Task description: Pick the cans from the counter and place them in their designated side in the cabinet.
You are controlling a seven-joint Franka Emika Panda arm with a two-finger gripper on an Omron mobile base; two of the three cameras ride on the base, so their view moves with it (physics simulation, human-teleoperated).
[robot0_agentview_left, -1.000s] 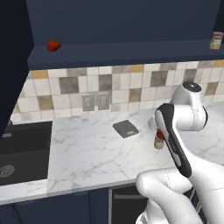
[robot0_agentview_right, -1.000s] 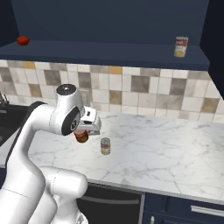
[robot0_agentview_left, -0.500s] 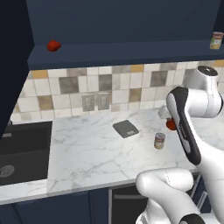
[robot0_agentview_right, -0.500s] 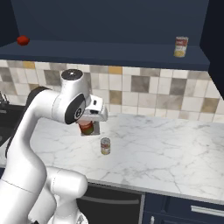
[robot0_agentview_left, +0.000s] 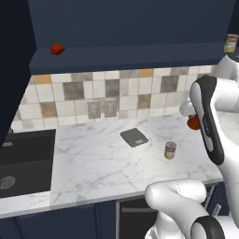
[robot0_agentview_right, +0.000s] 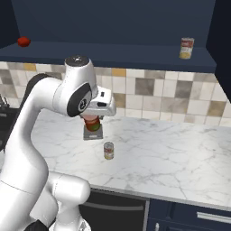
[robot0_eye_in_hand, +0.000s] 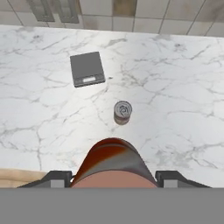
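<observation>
Gripper (robot0_eye_in_hand: 113, 177) was clamped on the red can (robot0_eye_in_hand: 112, 164), carrying it clear above the worktop (robot0_agentview_right: 171, 153), presumably for transfer up to the cabinet (robot0_agentview_right: 113, 49) shelf. From the hand camera the can blocked the gap between the fingers, so its lower body and the pad contact weren't visible; from the left base camera the forearm covered most of it, leaving a red sliver (robot0_agentview_left: 193, 123). Labelled can (robot0_eye_in_hand: 122, 112) stood upright on the marble, apart from everything, toward the front edge and just right of the dark kitchen scale (robot0_eye_in_hand: 87, 68), likely awaiting its own pick. Label print was too small to read. Scale sat mid-depth, its readout only a pale strip. Sink basin (robot0_agentview_left: 23, 158) was cut off at the worktop's left end. On the shelf: another labelled can (robot0_agentview_right: 186, 48) near the right end, small red lump (robot0_agentview_right: 24, 42) near the left end. Which end was the cans' designated side couldn't be confirmed; the right end is my guess.
</observation>
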